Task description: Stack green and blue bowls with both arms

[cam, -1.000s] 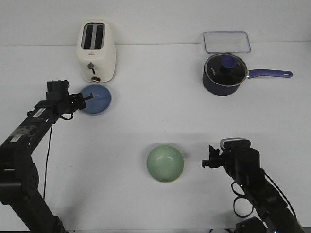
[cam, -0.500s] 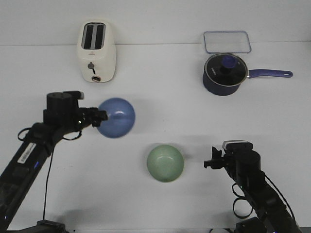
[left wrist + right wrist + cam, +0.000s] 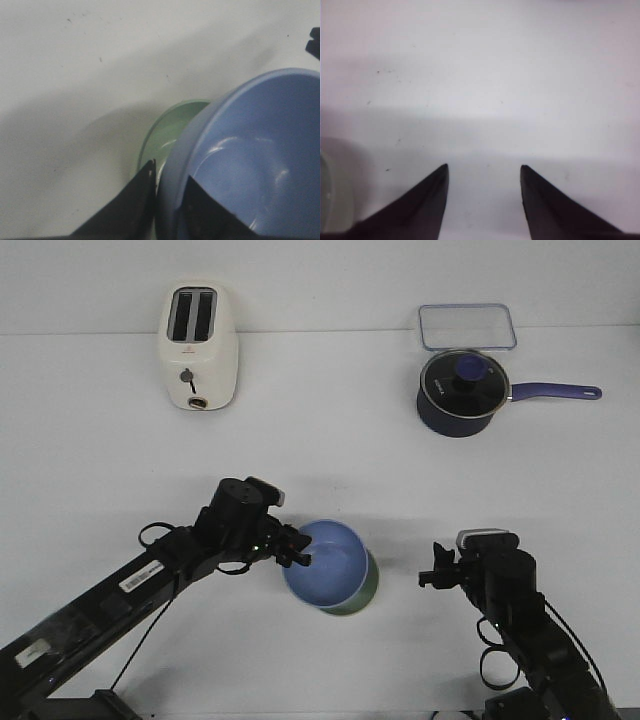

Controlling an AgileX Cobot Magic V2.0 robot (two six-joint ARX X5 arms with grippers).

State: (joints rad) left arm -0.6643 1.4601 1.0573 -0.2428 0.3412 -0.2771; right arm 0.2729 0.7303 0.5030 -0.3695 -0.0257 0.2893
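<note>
My left gripper (image 3: 296, 556) is shut on the rim of the blue bowl (image 3: 325, 565) and holds it over the green bowl (image 3: 367, 592), which shows only as a sliver at the blue bowl's right and near side. In the left wrist view the blue bowl (image 3: 250, 165) sits between the fingers, one inside and one outside the rim, with the green bowl (image 3: 170, 130) below it. I cannot tell whether the bowls touch. My right gripper (image 3: 432, 576) is open and empty over bare table, to the right of the bowls; its fingers (image 3: 427, 200) stand apart.
A cream toaster (image 3: 198, 346) stands at the back left. A dark navy saucepan with a glass lid (image 3: 462, 392) and a clear lidded container (image 3: 467, 326) stand at the back right. The white table (image 3: 320, 450) lies between them and the bowls.
My left arm has carried the blue bowl from beside the toaster, right and toward the front, to above the green bowl. The right arm has hardly moved.
</note>
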